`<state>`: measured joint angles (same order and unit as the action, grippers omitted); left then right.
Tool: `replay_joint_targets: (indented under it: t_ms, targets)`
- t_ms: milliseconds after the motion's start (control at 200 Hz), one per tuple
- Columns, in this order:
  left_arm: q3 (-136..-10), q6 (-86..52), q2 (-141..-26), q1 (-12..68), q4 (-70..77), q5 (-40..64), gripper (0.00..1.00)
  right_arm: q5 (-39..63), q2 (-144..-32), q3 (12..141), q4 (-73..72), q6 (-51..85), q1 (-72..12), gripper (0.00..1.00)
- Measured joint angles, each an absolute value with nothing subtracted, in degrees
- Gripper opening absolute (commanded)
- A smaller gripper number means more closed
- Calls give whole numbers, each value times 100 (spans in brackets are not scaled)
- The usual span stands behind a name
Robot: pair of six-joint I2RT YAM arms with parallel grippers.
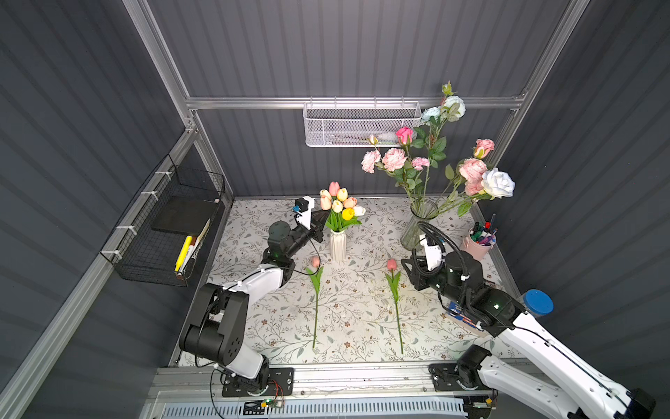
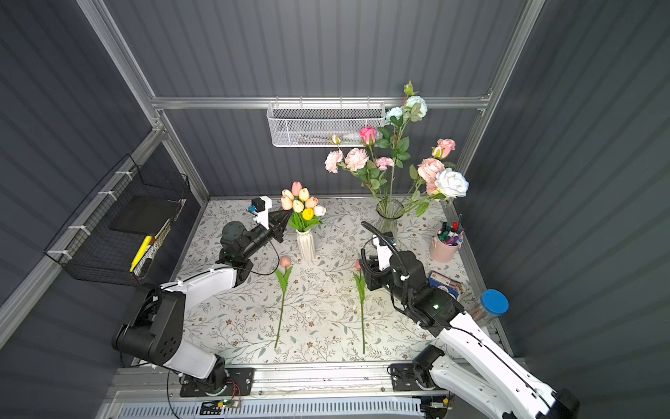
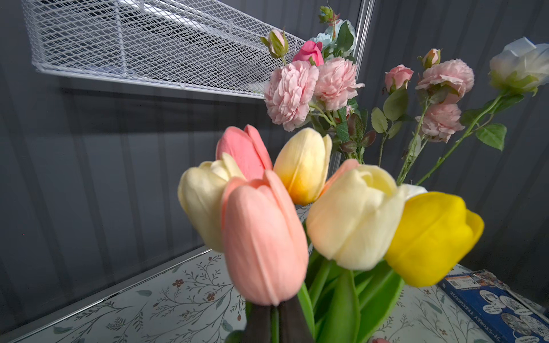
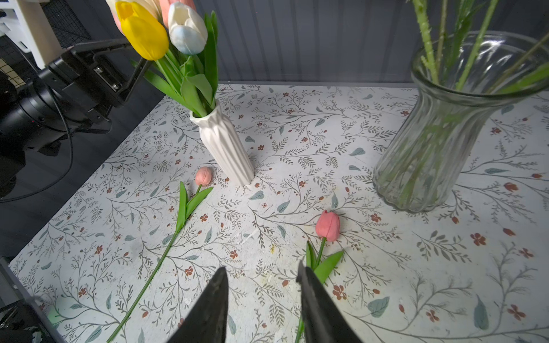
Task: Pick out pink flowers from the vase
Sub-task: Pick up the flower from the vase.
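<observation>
Gripping the pink tulip [image 3: 264, 237] in the white vase [image 1: 337, 246], our left gripper [image 3: 274, 314] is clenched; our right gripper [image 4: 261, 271] hangs with jaws apart.

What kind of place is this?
Probably a robot test booth styled like a home: an aluminium frame with grey walls, a left arm and right arm bolted to the front rail, a white vase and glass vase on a floral table.

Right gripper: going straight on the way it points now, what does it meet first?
Probably the table, near the foot of the white vase; the open right gripper angles down at it. Depth is unclear.
</observation>
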<state>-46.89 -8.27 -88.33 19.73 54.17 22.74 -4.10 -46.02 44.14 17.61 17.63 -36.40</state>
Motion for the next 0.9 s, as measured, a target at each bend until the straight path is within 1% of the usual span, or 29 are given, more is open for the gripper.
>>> replay_joint_targets:
  t_ms: [160,410,640,900]
  targets:
    - [-4768,-823,-8628,1973,5229,2272,0,-410,-4541,4388,1763,1780,-3640,41]
    - [-5374,-720,-7970,1973,4807,2274,0,-410,-4519,4381,1763,1791,-3640,41]
    - [-6219,-550,-7743,1973,4160,2270,0,-408,-4497,4381,1763,1798,-3640,41]
    - [-7470,-220,-7592,1973,2963,1986,0,-408,-4493,4381,1772,1785,-3640,42]
